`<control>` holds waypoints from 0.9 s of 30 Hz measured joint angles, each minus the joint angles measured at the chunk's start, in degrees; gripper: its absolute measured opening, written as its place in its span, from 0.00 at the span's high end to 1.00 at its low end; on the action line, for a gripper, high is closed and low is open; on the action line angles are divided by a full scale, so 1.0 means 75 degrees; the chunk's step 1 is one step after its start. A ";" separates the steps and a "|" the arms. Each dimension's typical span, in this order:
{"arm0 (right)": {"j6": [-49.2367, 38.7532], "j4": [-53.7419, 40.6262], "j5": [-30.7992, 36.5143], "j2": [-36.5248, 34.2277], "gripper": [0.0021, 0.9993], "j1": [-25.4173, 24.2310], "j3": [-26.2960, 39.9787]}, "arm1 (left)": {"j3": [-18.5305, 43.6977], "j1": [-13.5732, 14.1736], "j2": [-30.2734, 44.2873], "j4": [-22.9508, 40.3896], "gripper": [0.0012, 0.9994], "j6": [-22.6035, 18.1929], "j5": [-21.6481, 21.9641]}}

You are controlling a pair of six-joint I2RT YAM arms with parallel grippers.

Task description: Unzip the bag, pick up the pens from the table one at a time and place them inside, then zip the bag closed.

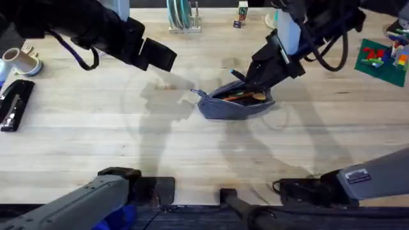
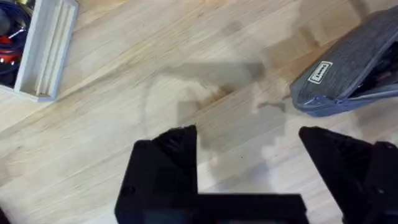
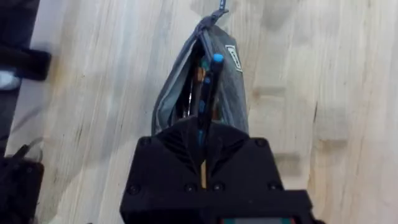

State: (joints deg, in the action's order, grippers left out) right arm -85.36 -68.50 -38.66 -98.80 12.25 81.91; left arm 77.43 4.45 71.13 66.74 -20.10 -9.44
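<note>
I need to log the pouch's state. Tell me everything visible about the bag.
The bag is an oblong grey-blue fabric pouch lying mid-table, unzipped along its top. An orange pen shows inside; a small white label sits on its side. The right tool holds a dark pen into its opening. The left tool is apart, open.

Grey-blue bag (image 1: 235,103) unzipped on table (image 1: 96,140); pens (image 1: 239,97) inside

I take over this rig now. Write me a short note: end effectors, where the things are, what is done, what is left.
Left end effector: open, holding nothing, above bare table.
Right end effector: shut on a dark pen, lowering it into the bag.
Bag: mid-table, unzipped; orange pen inside.
Done: unzipping, some pens in.
Left: release the dark pen, zip closed.
</note>
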 joint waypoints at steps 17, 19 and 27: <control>-0.0007 -0.0013 -0.0223 -0.0056 0.57 0.0000 0.0000 | 0.0000 0.0000 0.0000 0.0003 0.01 0.0000 0.0000; 0.0001 -0.0014 -0.0223 -0.0059 0.57 0.0000 0.0000 | 0.0000 0.0000 0.0000 0.0003 0.01 0.0000 -0.0001; 0.0032 -0.0356 -0.0224 -0.0058 0.34 0.0000 0.0000 | 0.0000 0.0000 0.0000 0.0006 0.01 0.0000 -0.0001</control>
State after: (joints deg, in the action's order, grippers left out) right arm -85.13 -71.17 -40.34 -99.24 12.25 81.91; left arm 77.43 4.45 71.13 66.78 -20.10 -9.45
